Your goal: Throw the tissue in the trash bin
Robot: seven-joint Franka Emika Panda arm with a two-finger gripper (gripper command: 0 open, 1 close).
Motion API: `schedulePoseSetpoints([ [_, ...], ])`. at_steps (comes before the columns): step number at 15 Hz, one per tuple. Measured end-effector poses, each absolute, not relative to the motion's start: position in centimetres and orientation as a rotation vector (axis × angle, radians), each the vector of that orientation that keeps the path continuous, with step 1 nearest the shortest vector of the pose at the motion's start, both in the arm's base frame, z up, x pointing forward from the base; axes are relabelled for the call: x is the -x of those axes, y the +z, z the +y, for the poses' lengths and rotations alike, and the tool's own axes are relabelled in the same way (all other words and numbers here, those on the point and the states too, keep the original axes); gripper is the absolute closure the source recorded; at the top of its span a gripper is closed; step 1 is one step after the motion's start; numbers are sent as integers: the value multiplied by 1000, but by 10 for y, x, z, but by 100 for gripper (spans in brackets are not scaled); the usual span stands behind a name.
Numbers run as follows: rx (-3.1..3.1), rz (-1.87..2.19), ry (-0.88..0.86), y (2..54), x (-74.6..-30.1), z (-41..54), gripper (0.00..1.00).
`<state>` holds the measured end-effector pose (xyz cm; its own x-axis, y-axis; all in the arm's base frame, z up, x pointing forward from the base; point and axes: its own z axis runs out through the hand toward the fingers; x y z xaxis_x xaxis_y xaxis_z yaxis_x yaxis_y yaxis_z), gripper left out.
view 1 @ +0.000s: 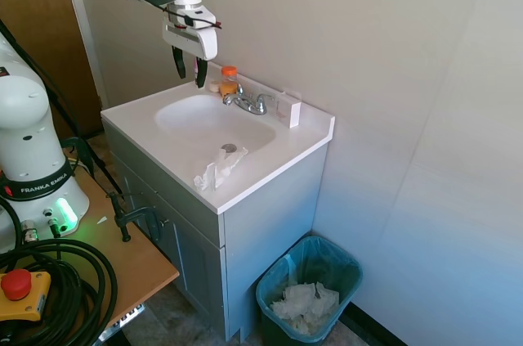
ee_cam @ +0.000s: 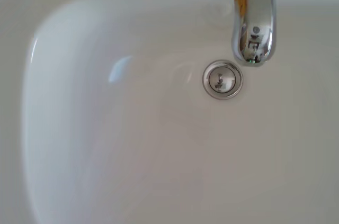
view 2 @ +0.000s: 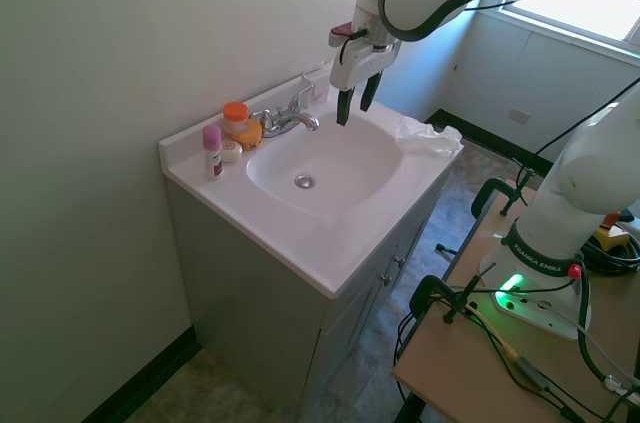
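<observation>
One tissue [view 1: 219,170] lies mid-frame on sink counter [view 1: 282,158]. Gripper [view 1: 189,70] hangs upper left, fingers apart, holding nothing. Trash bin [view 1: 309,295] sits bottom right.

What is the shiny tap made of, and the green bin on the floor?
The faucet looks like polished chrome metal: the wrist view shows mirror-like reflections on its spout. The trash bin looks like teal plastic with a smooth, dull surface, and a thin clear liner bag seems to fold over its rim. Neither material is certain from looks alone.
</observation>
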<state>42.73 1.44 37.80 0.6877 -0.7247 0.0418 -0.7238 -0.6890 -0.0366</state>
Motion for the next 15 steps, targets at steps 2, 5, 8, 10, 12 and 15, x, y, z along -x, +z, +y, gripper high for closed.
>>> schedulePoseSetpoints([
  [2, 2877, 1232, -70, 376, -426, 13, 0],
  [5, 2888, 1270, -127, 362, -415, -13, 0],
  [8, 2851, 1390, -202, 353, -385, -69, 0],
  [10, 2817, 1458, -230, 358, -365, -109, 0],
  [12, 2788, 1519, -239, 362, -350, -150, 0],
  [15, 2776, 1581, -165, 345, -334, -185, 0],
])
